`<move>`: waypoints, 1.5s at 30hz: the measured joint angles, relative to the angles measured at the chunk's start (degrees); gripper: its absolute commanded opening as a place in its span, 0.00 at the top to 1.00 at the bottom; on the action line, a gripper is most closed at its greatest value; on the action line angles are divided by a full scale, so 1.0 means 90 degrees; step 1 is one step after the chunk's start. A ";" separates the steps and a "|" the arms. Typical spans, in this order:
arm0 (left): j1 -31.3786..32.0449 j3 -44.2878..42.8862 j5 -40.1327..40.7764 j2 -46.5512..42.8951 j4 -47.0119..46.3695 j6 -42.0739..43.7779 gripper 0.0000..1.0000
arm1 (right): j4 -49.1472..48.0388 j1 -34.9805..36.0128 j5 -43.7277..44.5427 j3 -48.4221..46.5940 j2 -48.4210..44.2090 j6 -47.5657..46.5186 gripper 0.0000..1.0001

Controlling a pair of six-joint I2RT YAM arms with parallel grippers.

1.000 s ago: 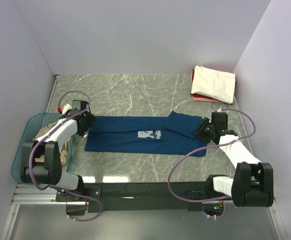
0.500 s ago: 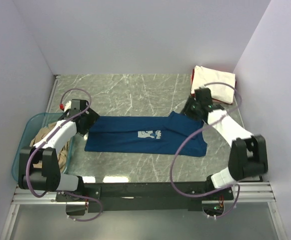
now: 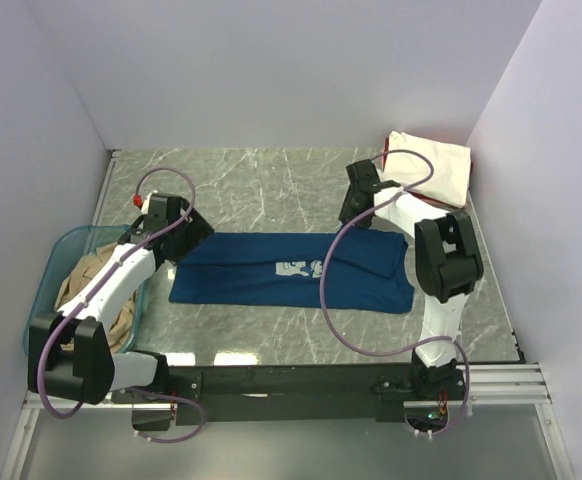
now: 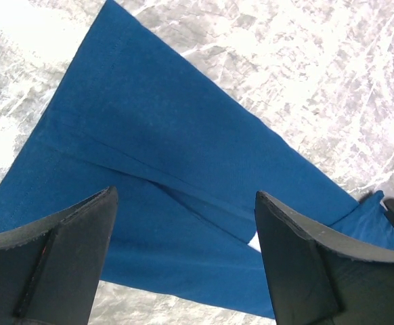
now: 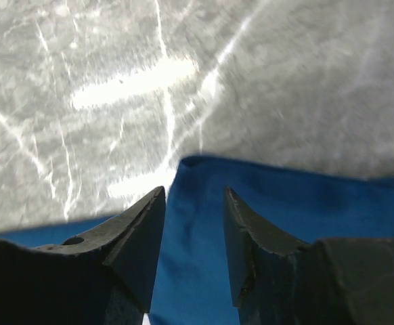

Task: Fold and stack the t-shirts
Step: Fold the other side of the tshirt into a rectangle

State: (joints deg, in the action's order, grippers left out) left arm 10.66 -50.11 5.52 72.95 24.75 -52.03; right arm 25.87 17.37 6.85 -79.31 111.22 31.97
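The navy t-shirt (image 3: 271, 270) lies flat mid-table (image 3: 251, 190), its long axis running left to right, print up. The left gripper (image 4: 183, 196) hangs over its far-left corner, spread wide and empty. The right gripper (image 5: 193, 193) is only narrowly parted, holding nothing, at the shirt's far edge toward the right.

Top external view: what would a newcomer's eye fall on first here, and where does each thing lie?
The navy t-shirt, folded into a long band with a pale print, lies across the middle of the marble table. The left gripper and right gripper hover open over its far edge, one at each end. A folded cream t-shirt sits in the far right corner.
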 measured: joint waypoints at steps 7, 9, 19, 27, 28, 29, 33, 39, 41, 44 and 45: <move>0.0012 -0.0007 -0.0058 -0.0007 0.0015 0.0053 0.14 | 0.0078 0.0087 0.0194 -0.0267 0.0386 0.0022 0.58; 0.0012 -0.0007 -0.0083 -0.0007 0.0017 0.0058 0.14 | 0.0092 0.0097 0.0209 -0.0272 0.0401 0.0036 0.60; 0.0012 0.0007 -0.0100 -0.0017 0.0012 0.0056 0.16 | 0.0068 0.0117 0.0240 -0.0272 0.0493 0.0138 1.00; 0.0041 0.0160 -0.0148 -0.0126 -0.0027 0.0034 0.18 | -0.0041 0.0182 0.0240 0.0323 -0.0066 0.0199 1.00; 0.0056 0.0204 -0.0163 -0.0124 -0.0049 0.0032 0.18 | -0.0080 0.0206 0.0243 0.0449 -0.0226 0.0211 1.00; 0.0068 0.0245 -0.0185 -0.0124 -0.0058 0.0027 0.19 | -0.0087 0.0233 0.0243 0.0551 -0.0359 0.0231 1.00; 0.0138 0.0342 -0.0250 -0.0107 -0.0058 -0.0005 0.20 | -0.0202 0.0437 0.0262 0.1100 -0.1151 0.0333 1.00; 0.0323 0.0340 -0.0282 0.0066 -0.0194 -0.0092 0.21 | -0.0308 0.0748 0.0333 0.1773 -0.1923 0.0498 1.00; 0.0401 0.0340 -0.0299 0.0138 -0.0206 -0.0129 0.21 | -0.0330 0.0811 0.0347 0.1931 -0.2006 0.0520 1.00; 0.0527 0.0340 -0.0299 0.0206 -0.0216 -0.0158 0.21 | -0.0359 0.0908 0.0379 0.2200 -0.2123 0.0568 1.00; 0.0556 0.0340 -0.0299 0.0216 -0.0226 -0.0160 0.21 | -0.0359 0.0933 0.0386 0.2307 -0.2191 0.0588 1.00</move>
State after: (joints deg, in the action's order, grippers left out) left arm 15.66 -47.05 2.83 74.89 22.72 -53.47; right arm 22.63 25.76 10.33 -58.54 91.50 37.26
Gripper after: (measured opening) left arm 0.795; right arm 0.009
